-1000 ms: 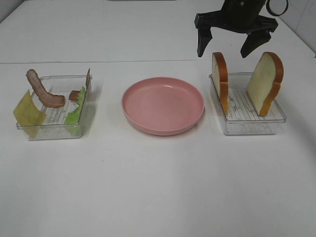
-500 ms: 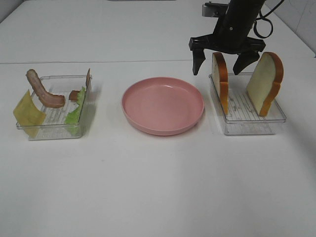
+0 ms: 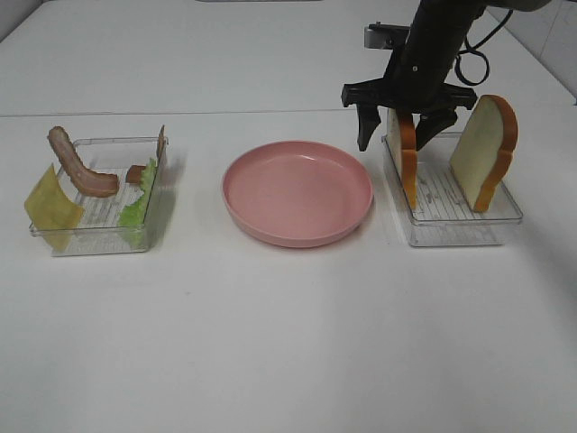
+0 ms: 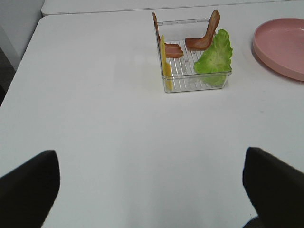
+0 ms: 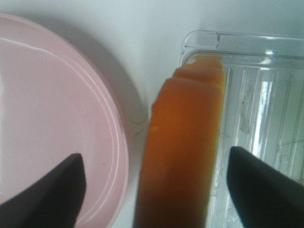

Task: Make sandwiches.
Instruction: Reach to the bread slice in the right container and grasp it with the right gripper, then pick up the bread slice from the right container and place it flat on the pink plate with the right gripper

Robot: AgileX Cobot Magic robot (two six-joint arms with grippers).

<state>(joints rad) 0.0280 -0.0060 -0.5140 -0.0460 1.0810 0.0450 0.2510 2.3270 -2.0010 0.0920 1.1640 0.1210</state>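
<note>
Two white bread slices with orange-brown crust stand on edge in the clear tray [image 3: 460, 230] at the right. My right gripper [image 3: 394, 142] is down over the left slice [image 3: 407, 176], one finger on each side. In the right wrist view a gap shows between each finger and the slice's crust [image 5: 183, 142]; the gripper [image 5: 156, 185] is open. The other slice [image 3: 485, 149] leans at the tray's right end. The left tray [image 3: 95, 239] holds bacon [image 3: 79, 167], cheese [image 3: 50, 206] and lettuce [image 3: 138, 203]. My left gripper [image 4: 152, 183] is open over bare table, well short of that tray [image 4: 194, 84].
A pink round plate [image 3: 297, 192] sits between the two trays, its rim close to the right tray and to my right gripper's left finger. The white table stretches wide in front of all three. A table seam runs behind the trays.
My right gripper has come down from above the right tray onto the left bread slice, and its fingers have narrowed toward it. The bread, trays and plate have not moved.
</note>
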